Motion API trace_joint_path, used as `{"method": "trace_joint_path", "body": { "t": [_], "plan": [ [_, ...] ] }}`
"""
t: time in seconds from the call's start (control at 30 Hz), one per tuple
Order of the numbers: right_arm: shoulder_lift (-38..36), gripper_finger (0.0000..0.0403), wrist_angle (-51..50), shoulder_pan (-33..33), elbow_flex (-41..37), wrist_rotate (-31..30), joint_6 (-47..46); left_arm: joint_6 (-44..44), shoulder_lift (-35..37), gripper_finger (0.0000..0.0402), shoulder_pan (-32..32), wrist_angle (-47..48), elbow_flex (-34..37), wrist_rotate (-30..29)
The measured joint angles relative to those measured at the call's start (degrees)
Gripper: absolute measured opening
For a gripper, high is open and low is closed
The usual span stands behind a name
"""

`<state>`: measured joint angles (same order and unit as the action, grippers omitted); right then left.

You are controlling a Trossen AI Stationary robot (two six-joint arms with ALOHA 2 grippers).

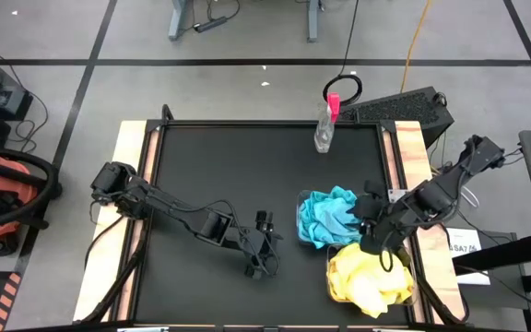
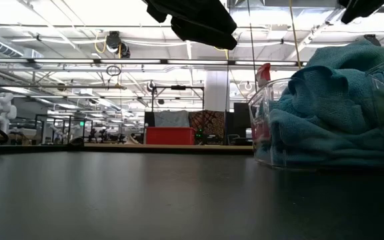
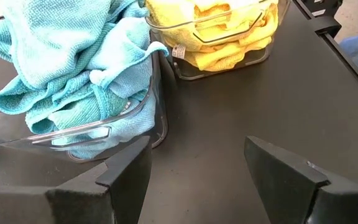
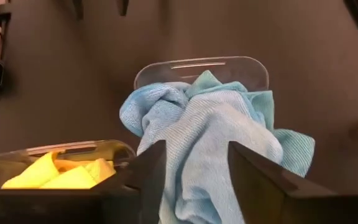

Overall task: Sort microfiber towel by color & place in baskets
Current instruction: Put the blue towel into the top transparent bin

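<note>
Two clear plastic baskets stand side by side near the table's right edge. One basket [image 1: 303, 199] holds a heap of blue towels [image 1: 328, 218] [image 3: 61, 56] [image 2: 339, 107]. The other basket [image 1: 334, 288] [image 3: 229, 38], nearer the front, holds yellow towels [image 1: 369, 277] [image 4: 61, 177]. My right gripper [image 1: 365, 214] [image 4: 196, 152] is open at the right side of the blue heap. One blue towel [image 4: 197, 130] hangs over the basket's rim and shows between the fingers. My left gripper [image 1: 264, 254] [image 3: 197, 146] is open over bare table, left of both baskets. My right gripper stands open with one finger on either side of the blue towel's overhanging part [image 4: 194, 180], coming level from the table's right. I cannot tell whether the fingers touch the cloth. The towel lies on the heap in its basket.
A clear spray bottle with a pink top [image 1: 324, 124] [image 2: 264, 73] stands at the table's far edge, behind the baskets. The black tabletop [image 1: 219, 175] stretches left of the baskets. Wooden strips [image 1: 129, 148] run along both sides of the table.
</note>
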<state>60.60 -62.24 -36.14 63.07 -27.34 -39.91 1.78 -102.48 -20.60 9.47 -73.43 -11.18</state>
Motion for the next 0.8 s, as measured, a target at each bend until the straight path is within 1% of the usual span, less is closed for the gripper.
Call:
{"method": "trace_joint_path", "body": {
  "t": [0.1,0.27,0.33,0.47,0.7,0.8],
  "plan": [
    [2.16,0.0126,0.76,0.01,0.00,-0.07,1.54,0.00,0.00,0.0263,0.00,-0.02,0.00,0.00],
    [5.66,0.0035,0.69,0.02,0.00,-0.41,3.15,-0.05,0.00,0.0263,-0.07,-0.02,0.00,0.00],
    [6.70,0.0010,0.14,0.02,0.00,-1.47,3.27,-0.11,0.00,0.0263,-0.07,-0.02,0.00,0.00],
    [8.15,0.0013,-2.47,0.07,-0.03,-4.42,0.70,-0.35,0.00,0.0263,-0.07,-0.02,0.00,0.00],
    [10.91,0.0002,-7.56,1.31,-0.03,-4.40,-3.66,-1.15,0.00,0.0263,-0.07,0.00,0.00,0.00],
    [12.02,0.0002,-6.91,1.97,-1.72,-4.10,-4.77,-1.46,0.00,0.0263,-0.07,0.00,0.00,0.00]
  ]
}}
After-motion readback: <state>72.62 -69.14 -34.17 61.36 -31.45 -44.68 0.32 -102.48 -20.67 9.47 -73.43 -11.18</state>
